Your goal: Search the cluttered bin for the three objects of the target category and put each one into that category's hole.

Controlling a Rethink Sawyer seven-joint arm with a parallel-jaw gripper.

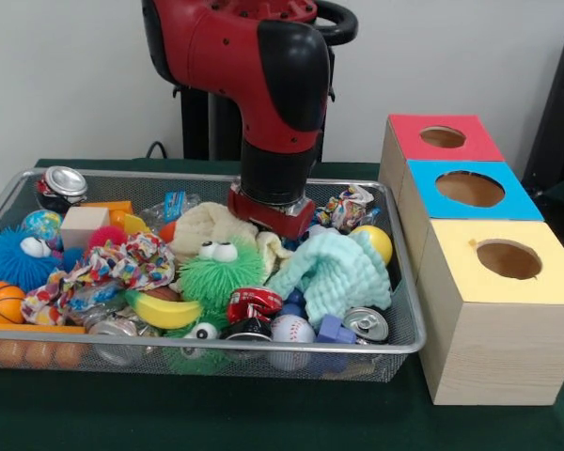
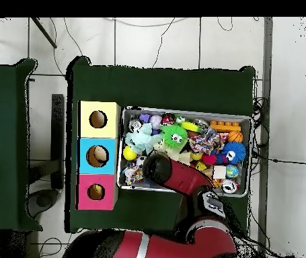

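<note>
The wire mesh bin [image 1: 132,174] is full of mixed clutter and also shows in the overhead view [image 2: 182,111]. My gripper [image 1: 271,214] is lowered into the bin's far middle, over a cream cloth [image 1: 211,225] and behind a green fuzzy toy [image 1: 221,272]; its tip is hidden by the clutter. In the overhead view the arm [image 2: 159,168] covers it. Three wooden boxes with holes stand beside the bin: red top [image 1: 442,137], blue top [image 1: 470,189], yellow top [image 1: 508,259].
The bin holds a mint cloth [image 1: 334,272], yellow ball [image 1: 376,241], baseball [image 1: 291,331], crushed red can [image 1: 254,303], silver cans [image 1: 64,183], blue fuzzy toy [image 1: 14,258], basketball [image 1: 0,303], banana [image 1: 164,312] and wooden block [image 1: 83,225].
</note>
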